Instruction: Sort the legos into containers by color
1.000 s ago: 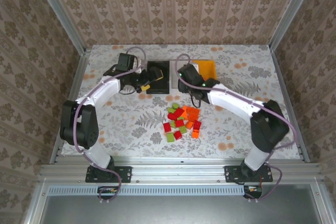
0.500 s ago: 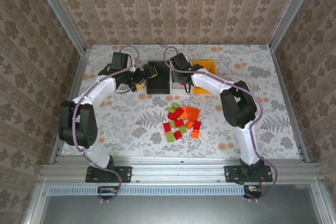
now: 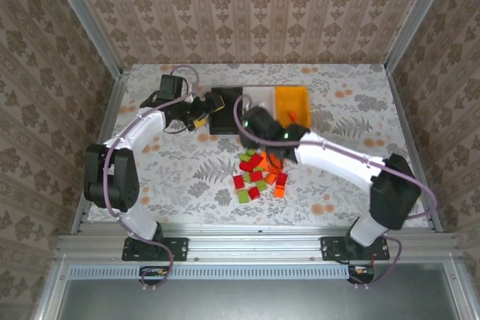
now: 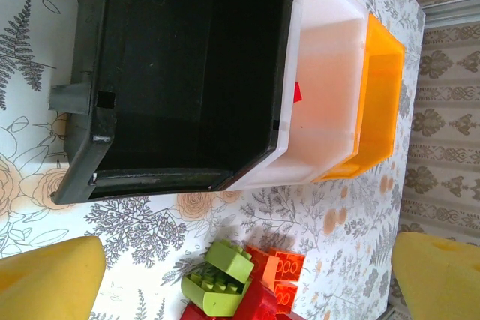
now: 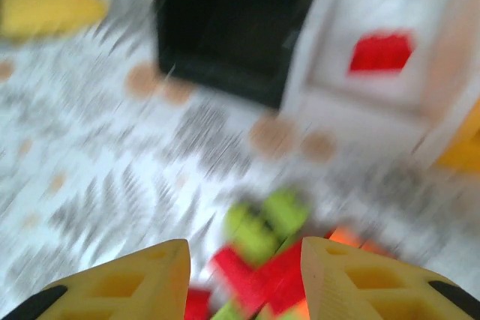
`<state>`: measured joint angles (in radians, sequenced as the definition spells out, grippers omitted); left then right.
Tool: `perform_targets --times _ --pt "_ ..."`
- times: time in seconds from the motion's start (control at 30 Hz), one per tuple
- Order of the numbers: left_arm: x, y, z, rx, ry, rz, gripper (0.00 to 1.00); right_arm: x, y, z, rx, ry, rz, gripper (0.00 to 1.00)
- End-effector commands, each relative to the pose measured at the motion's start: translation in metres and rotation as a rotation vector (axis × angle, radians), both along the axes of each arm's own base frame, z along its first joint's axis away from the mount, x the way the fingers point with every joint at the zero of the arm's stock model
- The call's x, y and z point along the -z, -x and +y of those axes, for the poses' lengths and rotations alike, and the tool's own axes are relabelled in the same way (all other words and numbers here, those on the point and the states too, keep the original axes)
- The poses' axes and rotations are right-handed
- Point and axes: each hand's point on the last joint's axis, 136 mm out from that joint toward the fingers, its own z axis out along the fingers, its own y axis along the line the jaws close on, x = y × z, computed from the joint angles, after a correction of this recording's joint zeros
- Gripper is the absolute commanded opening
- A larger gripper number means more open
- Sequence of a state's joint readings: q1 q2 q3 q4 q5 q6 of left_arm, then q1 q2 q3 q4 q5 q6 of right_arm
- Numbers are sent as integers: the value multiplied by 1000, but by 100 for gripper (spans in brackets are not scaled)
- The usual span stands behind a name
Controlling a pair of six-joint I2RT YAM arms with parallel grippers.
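Right wrist: red lego [image 5: 381, 52] lies in white bin [image 5: 337, 103]; left fingers [image 4: 45, 279] wide, right fingers [image 5: 127, 282] part open.

top external: looks down from high behind the near edge, takes in the whole table [image 3: 187, 177] | left wrist: sits close and low, faces black bin [image 4: 195, 73], white bin [image 4: 322, 95], orange bin [image 4: 379, 103] | right wrist: close, blurred, tilts down at lego pile [image 5: 262, 249] | shared by all three: black and white bins, lego pile
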<state>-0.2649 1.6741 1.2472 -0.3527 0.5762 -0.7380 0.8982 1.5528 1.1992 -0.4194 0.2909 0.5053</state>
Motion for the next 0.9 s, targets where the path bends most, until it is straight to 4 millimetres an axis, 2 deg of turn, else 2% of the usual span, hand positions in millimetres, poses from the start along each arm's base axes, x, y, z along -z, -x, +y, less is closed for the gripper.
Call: perform_targets --times 0.0,0.07,0.13,0.33,0.4,0.47,0.87 --pt "-29 -3 6 -8 10 -65 100 47 61 -13 71 62 169 44" --pt "-30 -5 9 -15 7 -70 100 63 89 -6 68 64 226 48" --pt "-31 -4 9 -15 7 -72 100 77 106 2 62 69 270 50" --pt "-34 -2 9 -13 7 -79 100 116 128 26 24 112 361 52" --pt "-35 -2 8 -12 9 -80 100 123 131 35 16 97 379 53" --pt "-35 -2 7 -10 11 -81 100 131 130 35 25 116 390 53" --pt "-31 -2 6 -7 10 -72 100 147 116 39 27 168 380 54"
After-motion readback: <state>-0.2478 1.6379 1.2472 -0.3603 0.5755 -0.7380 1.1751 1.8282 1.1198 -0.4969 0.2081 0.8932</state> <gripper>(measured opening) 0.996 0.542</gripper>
